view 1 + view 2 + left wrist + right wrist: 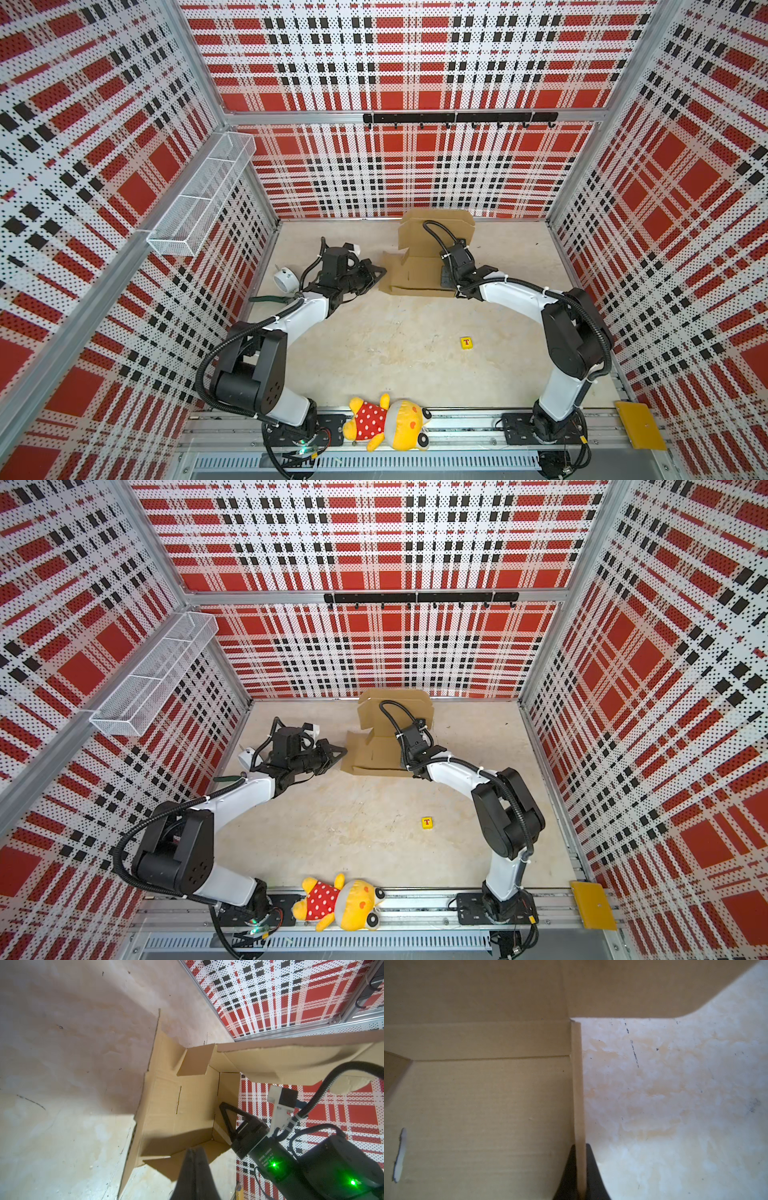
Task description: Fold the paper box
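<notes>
The paper box is a brown cardboard die-cut lying at the back middle of the table, and its rear panel stands up against the back wall. My right gripper is shut on the box's upright right side wall, one finger on each face. My left gripper is shut with nothing in it. It hovers just off the box's left edge, above a flat side flap. A small corner flap stands up inside the box.
A white roll and a green-handled tool lie by the left arm. A small yellow T block sits mid-table. A plush toy and a yellow plate rest on the front rail. A wire basket hangs on the left wall.
</notes>
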